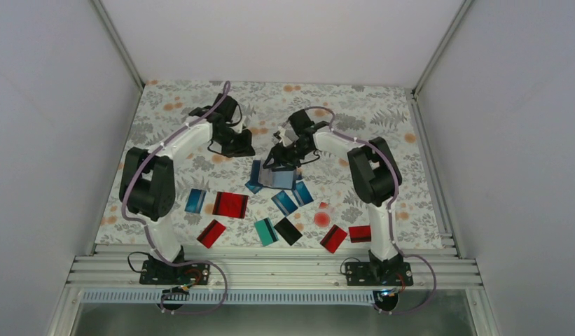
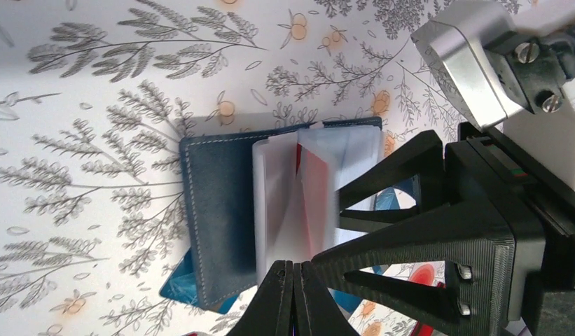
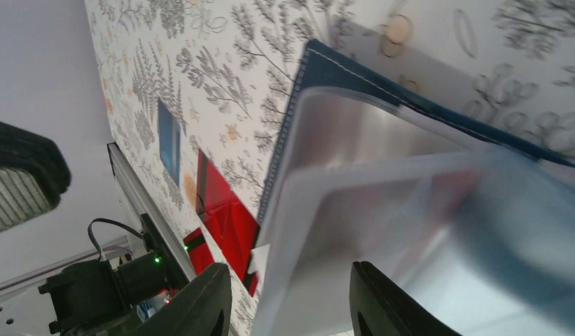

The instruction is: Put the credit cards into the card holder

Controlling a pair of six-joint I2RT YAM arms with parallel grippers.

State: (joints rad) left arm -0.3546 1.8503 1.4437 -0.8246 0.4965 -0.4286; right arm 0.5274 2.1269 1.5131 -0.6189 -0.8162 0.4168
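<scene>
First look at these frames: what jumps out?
The open card holder lies mid-table with its clear sleeves fanned up and the open right gripper around them. Toward the near edge, credit cards in red, blue, teal and black lie scattered on the floral table. The left gripper hangs shut just left of the holder.

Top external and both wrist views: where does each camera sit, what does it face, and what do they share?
Top external: overhead behind bases, facing down at table; both arms show.
Left wrist: on left arm, facing card holder; shut left gripper shows.
Right wrist: close on card holder; right gripper shows.
Shared: card holder.
</scene>
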